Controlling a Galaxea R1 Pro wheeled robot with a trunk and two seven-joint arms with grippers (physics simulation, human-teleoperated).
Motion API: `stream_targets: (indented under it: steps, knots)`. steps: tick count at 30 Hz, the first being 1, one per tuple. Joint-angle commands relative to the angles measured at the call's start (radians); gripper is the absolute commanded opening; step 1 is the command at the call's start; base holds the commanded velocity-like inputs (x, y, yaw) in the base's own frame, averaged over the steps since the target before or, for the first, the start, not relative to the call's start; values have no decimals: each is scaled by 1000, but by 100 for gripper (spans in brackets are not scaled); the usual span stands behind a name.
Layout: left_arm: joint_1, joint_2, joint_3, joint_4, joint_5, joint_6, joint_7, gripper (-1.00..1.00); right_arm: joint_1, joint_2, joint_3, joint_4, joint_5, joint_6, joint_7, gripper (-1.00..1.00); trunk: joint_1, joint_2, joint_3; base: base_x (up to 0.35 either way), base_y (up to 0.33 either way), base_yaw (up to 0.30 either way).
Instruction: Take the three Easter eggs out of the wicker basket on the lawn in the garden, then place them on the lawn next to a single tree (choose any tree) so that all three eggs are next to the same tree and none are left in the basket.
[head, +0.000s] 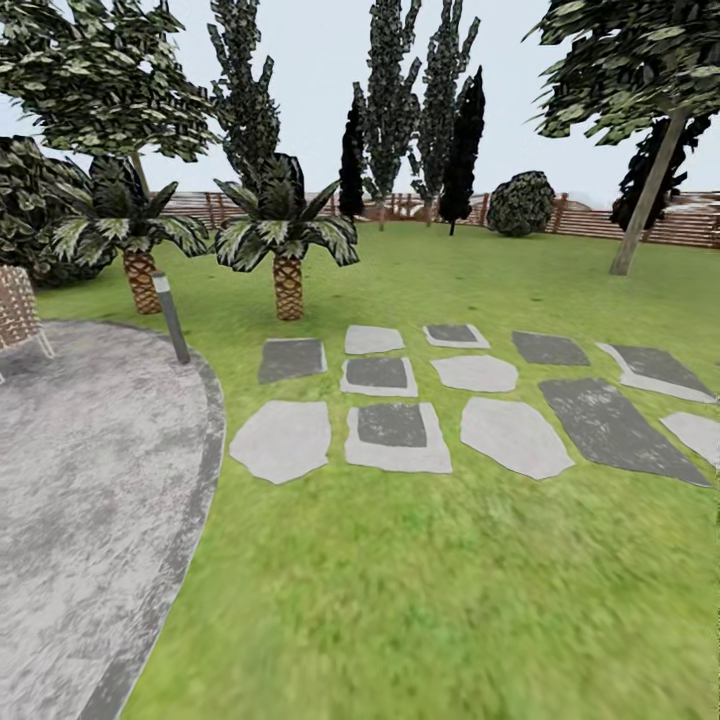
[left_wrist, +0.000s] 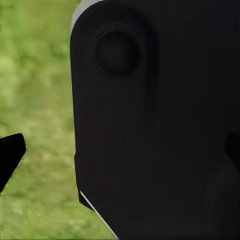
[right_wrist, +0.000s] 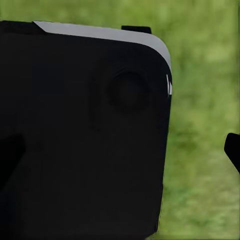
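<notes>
The garden's lawn spreads wide and green ahead in the head view, up to a brown slat fence. A tree with a pale leaning trunk stands at the far right. The wicker basket and the Easter eggs are out of view. In the left wrist view my left gripper hangs over grass beside a black part of the robot's body, one fingertip at the frame's edge. My right gripper shows one fingertip the same way. Both look open and empty.
Grey stepping-stone slabs lie across the middle of the grass. A round grey paved patch fills the left, with a short lamp post and a wicker chair at its edge. Two small palms and a dark bush stand beyond.
</notes>
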Motion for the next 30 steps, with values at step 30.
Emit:
stream_targets:
  steps: [30]
  knots:
    - [0, 1, 1, 0, 1, -2, 0, 100, -1, 0, 1, 3, 3, -2, 1, 100, 1, 0, -33, 286, 65, -205]
